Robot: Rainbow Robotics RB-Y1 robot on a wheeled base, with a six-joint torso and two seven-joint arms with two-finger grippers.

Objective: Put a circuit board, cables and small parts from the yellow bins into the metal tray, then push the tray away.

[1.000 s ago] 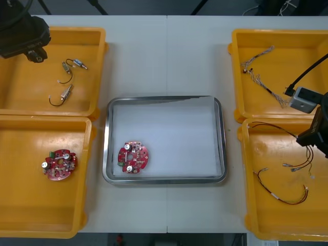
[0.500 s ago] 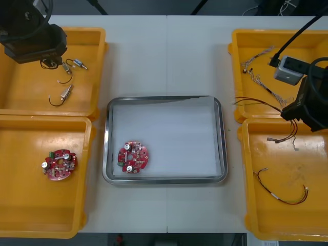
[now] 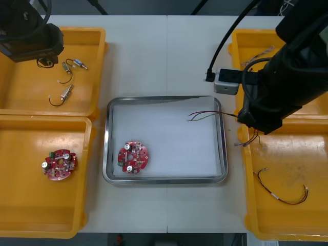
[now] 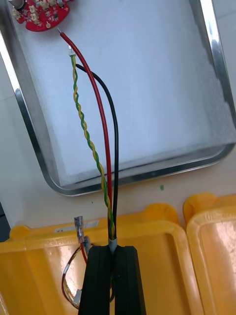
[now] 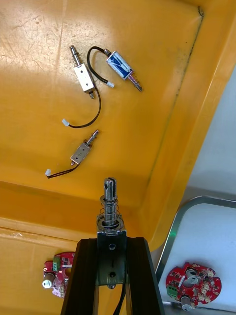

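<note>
At the tray's (image 3: 164,180) three o'clock rim, our right gripper (image 4: 112,248) pinches cables (image 4: 101,142), red, black and twisted yellow-green. Their free ends reach over the tray toward the board (image 3: 132,157), which lies at its seven o'clock corner. At ten o'clock, over the far left bin (image 3: 20,87), our left gripper (image 5: 111,243) clamps a small metal part (image 5: 109,206).

bulky black right arm (image 3: 292,66) with a grey box (image 3: 227,82) (black cable (image 3: 224,40) looped above).
</note>
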